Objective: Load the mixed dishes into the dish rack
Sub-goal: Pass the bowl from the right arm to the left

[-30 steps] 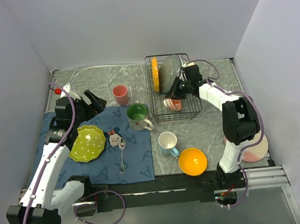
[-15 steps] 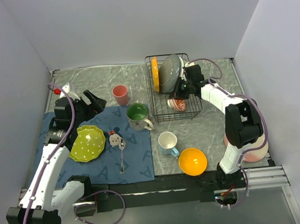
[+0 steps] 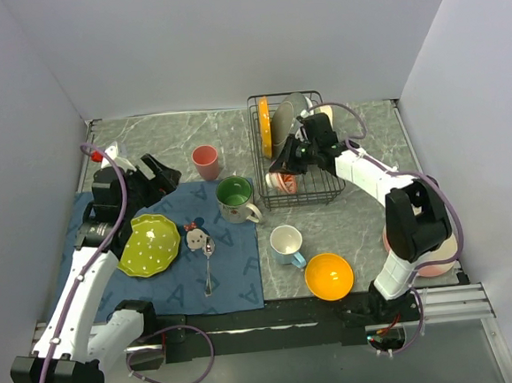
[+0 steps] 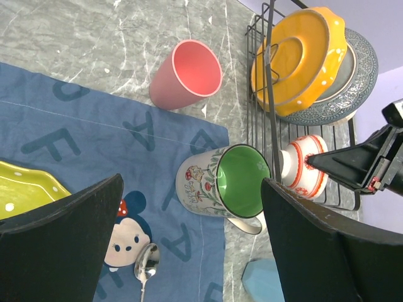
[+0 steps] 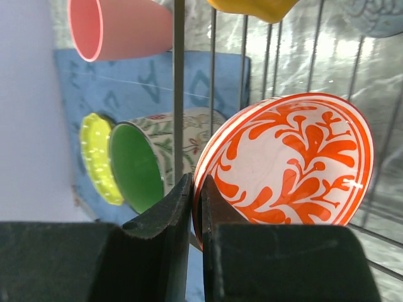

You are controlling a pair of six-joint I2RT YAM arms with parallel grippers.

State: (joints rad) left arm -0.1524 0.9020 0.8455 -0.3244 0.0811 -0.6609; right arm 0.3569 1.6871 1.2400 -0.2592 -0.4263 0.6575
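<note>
**Red-patterned dish pinched inside the rack**

The right fingers are clamped on the rim of the red-patterned dish, held on edge inside the dish rack. The left fingers stand wide apart, with the green-lined mug ahead of them.

Black wire dish rack: upper centre-right of top view. At its back, orange scalloped plate upright on edge, with grey plate just beside it, leaning. At its front, small red-patterned dish tilted on edge, rim pinched by right gripper.

Outside rack:
- pink cup: upright, upper centre
- green-lined floral mug: centre
- white mug: just below-right of it
- orange bowl: lower centre-right
- lime-green plate: flat, left
- pink plate: lower right, partly hidden
</note>
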